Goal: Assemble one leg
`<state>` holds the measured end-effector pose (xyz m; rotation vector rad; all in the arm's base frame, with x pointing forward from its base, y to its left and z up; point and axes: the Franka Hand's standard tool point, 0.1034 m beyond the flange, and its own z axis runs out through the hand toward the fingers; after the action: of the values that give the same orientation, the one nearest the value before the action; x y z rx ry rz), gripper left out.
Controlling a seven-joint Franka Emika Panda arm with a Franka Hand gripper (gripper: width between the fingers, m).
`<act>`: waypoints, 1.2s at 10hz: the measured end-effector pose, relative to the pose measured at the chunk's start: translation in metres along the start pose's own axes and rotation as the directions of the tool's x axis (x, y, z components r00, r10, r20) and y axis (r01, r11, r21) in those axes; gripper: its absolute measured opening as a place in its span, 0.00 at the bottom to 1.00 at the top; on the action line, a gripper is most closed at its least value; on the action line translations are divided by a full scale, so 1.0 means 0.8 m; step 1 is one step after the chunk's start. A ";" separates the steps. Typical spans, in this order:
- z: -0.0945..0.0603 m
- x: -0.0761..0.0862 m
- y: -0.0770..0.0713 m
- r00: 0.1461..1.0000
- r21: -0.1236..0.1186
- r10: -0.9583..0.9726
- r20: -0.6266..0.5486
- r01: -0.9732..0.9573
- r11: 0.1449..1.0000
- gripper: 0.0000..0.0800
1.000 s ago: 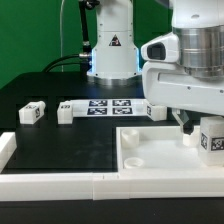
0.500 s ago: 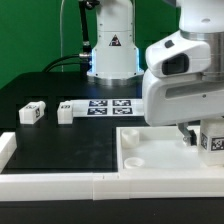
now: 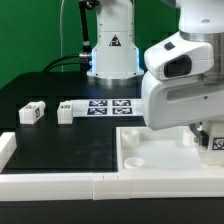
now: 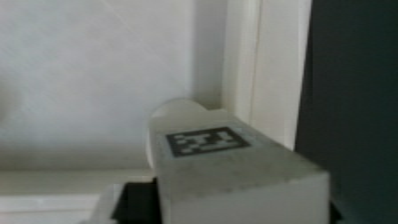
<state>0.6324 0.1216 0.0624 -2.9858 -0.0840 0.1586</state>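
- The arm (image 3: pixel 182 75) filled the exterior view's right side, its bulky white wrist housing tipped downward.
- The tool (image 3: pixel 205 133) hung low at that view's right edge — mostly hidden behind the housing.
- Whether its jaws stood apart or closed could not be told.
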 end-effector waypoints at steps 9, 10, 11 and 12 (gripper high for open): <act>0.003 0.002 0.005 0.604 0.011 0.797 -0.014 -0.797 0.604 0.37; 0.004 0.001 0.004 0.477 0.015 0.879 -0.007 -0.879 0.477 0.37; 0.005 0.000 0.003 0.358 0.012 0.934 0.001 -0.934 0.358 0.37; 0.005 -0.001 0.003 0.231 0.008 0.973 0.001 -0.973 0.231 0.37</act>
<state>0.6312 0.1201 0.0582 -2.4610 1.8367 0.2665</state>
